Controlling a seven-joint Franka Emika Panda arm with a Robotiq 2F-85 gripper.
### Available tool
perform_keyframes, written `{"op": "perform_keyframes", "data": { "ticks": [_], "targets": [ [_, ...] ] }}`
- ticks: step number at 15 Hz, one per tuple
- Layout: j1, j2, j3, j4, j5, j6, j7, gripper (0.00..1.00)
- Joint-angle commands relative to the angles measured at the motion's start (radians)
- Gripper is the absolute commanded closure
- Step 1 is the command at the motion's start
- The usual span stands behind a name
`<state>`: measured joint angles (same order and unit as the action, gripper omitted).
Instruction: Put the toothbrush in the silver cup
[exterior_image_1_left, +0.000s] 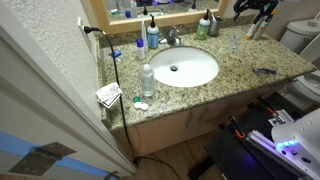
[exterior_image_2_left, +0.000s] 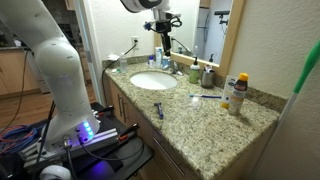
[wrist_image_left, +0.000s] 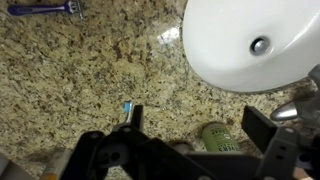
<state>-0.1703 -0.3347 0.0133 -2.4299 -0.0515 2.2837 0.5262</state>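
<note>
The toothbrush (exterior_image_2_left: 205, 96) lies flat on the granite counter in front of the green soap bottle (exterior_image_2_left: 194, 69). In the wrist view only its blue-bristled head (wrist_image_left: 127, 105) shows, beside one finger. The small silver cup (exterior_image_2_left: 207, 76) stands next to the green bottle at the back of the counter. My gripper (exterior_image_2_left: 163, 27) hangs high above the counter right of the sink, open and empty, and it also shows in an exterior view (exterior_image_1_left: 255, 10). In the wrist view its fingers (wrist_image_left: 197, 118) are spread wide over the green bottle (wrist_image_left: 215, 135).
The white sink (exterior_image_1_left: 183, 67) sits mid-counter with the faucet (exterior_image_2_left: 176, 64) behind it. A blue razor (exterior_image_2_left: 158, 108) lies near the front edge, and shows in the wrist view (wrist_image_left: 45, 8). A clear bottle (exterior_image_1_left: 147, 80), a blue bottle (exterior_image_1_left: 152, 36) and an orange-capped container (exterior_image_2_left: 238, 93) stand around.
</note>
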Motion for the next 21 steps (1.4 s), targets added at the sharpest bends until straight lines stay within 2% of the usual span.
{"op": "perform_keyframes", "data": {
  "ticks": [1,2,3,4,8,9,10,11,13,15,16,18,21],
  "targets": [
    [0.002,0.003,0.002,0.005,0.000,-0.003,0.007,0.00],
    [-0.016,0.033,0.022,-0.008,-0.049,0.065,0.064,0.00],
    [-0.043,0.078,0.030,-0.017,-0.095,0.179,0.134,0.00],
    [-0.061,0.112,0.027,-0.012,-0.131,0.232,0.192,0.00],
    [-0.153,0.308,-0.023,0.044,-0.339,0.461,0.469,0.00],
    [-0.164,0.358,-0.050,0.078,-0.393,0.472,0.540,0.00],
    [-0.153,0.391,-0.084,0.115,-0.402,0.443,0.588,0.00],
    [-0.102,0.300,-0.095,0.031,-0.361,0.441,0.510,0.00],
    [-0.098,0.369,-0.142,0.084,-0.377,0.442,0.549,0.00],
    [-0.092,0.391,-0.148,0.108,-0.374,0.443,0.556,0.00],
    [-0.082,0.415,-0.160,0.122,-0.425,0.431,0.608,0.00],
    [-0.055,0.475,-0.196,0.136,-0.485,0.480,0.701,0.00],
    [-0.031,0.548,-0.252,0.150,-0.496,0.518,0.737,0.00]
  ]
}}
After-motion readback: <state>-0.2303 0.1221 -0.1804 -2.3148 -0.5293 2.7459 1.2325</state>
